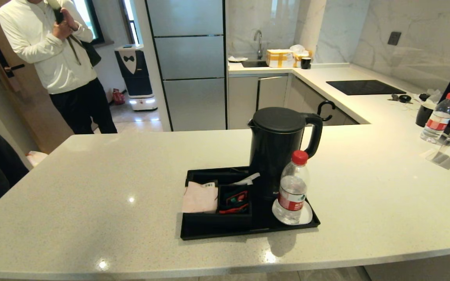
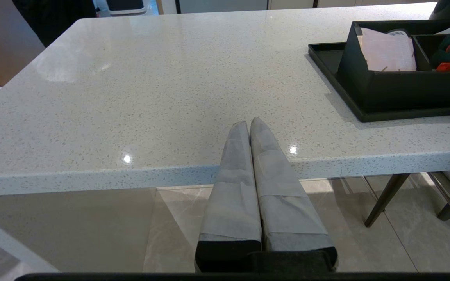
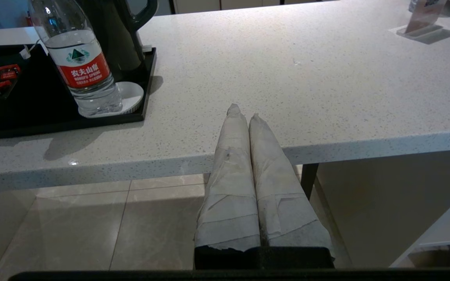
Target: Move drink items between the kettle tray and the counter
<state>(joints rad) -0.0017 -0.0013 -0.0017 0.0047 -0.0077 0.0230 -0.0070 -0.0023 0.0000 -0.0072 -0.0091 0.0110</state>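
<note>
The tall black kettle [image 1: 277, 150] stands at the back of the black kettle tray [image 1: 225, 231], which lies on the speckled off-white counter [image 1: 92, 187]. A pale pink sachet [image 1: 199, 198] rests in the tray's left compartment and also shows in the left wrist view [image 2: 388, 54]. On the tray's white coaster [image 3: 131, 95] stands a clear water bottle [image 1: 292, 189] with a red cap. My left gripper [image 2: 249, 122] is shut and empty at the counter's near edge, left of the tray [image 2: 328, 64]. My right gripper [image 3: 243, 112] is shut and empty at that edge, right of the tray [image 3: 149, 72]. Neither gripper appears in the head view.
Red and green packets [image 1: 236, 200] fill the tray's middle compartment. A second bottle [image 1: 438, 118], a dark cup [image 1: 423, 114] and a clear stand [image 1: 441, 154] sit at the counter's right. A person [image 1: 57, 58] stands beyond the far left corner.
</note>
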